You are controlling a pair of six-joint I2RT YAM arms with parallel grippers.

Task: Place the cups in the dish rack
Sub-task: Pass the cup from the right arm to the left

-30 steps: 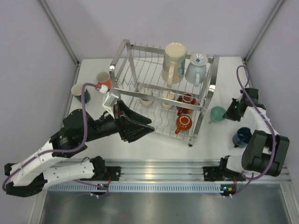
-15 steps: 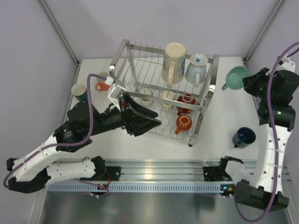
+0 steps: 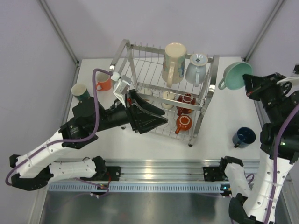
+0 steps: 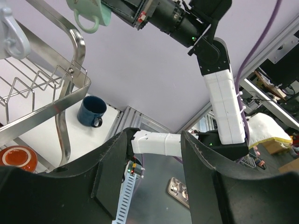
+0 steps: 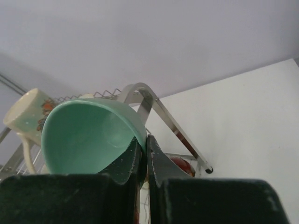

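White counter [image 3: 154, 145] fills the space between pale lilac walls, with both arm bases bolted to a rail at its near edge. On the middle of it stands the dish rack [image 3: 204, 99], two tiers of silver wire.

The left arm reaches in from the near left, and its left claw [image 3: 155, 126] hovers at the front left of the rack, level with the upper tier. Its fingers stand apart with nothing between them. The right arm rises at the right side. The right claw [image 3: 247, 84] is clamped together on the rim of the mint cup [image 3: 235, 75], held up in the air just beside the right end of the upper tier, its mouth tilted sideways.

On the upper tier lie a tall cream mug [image 3: 174, 60] and, just to its right, a pale blue-grey cup [image 3: 196, 67], mouth down. On the lower tier sit a red cup [image 3: 187, 100], an orange-red cup [image 3: 183, 122] and two small cream cups [image 3: 167, 97].

On the counter, a navy cup [image 3: 244, 136] stands right of the rack, and an orange cup [image 3: 103, 81] and a teal cup [image 3: 80, 91] stand to its left.
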